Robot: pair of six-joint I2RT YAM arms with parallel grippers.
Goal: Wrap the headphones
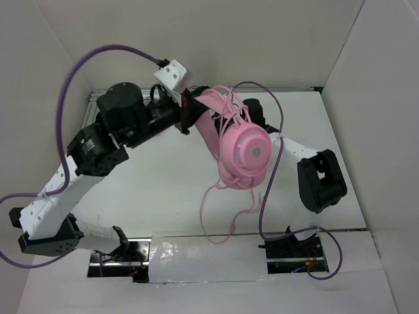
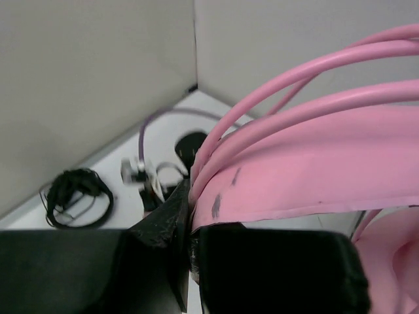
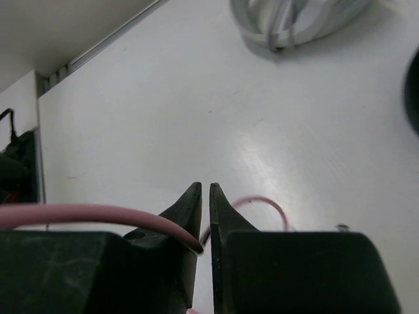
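The pink headphones (image 1: 247, 152) hang in the air above the table, one round earcup facing up. My left gripper (image 1: 190, 111) is shut on their headband (image 2: 314, 170), which sits between the black fingers (image 2: 163, 222). Several turns of thin pink cable (image 2: 294, 72) lie over the headband, and loose loops (image 1: 204, 209) dangle toward the table. My right gripper (image 3: 209, 190) is low over the table, mostly hidden behind the headphones in the top view. Its jaws are shut on the pink cable (image 3: 78, 212), which runs into the narrow slit between them.
A coiled black cable lies by the left wall. A grey-white coil (image 3: 288, 19) lies on the table beyond my right gripper. White walls (image 1: 380, 98) box in the table. Purple arm cables (image 1: 72, 78) arc over the left side and past the earcup.
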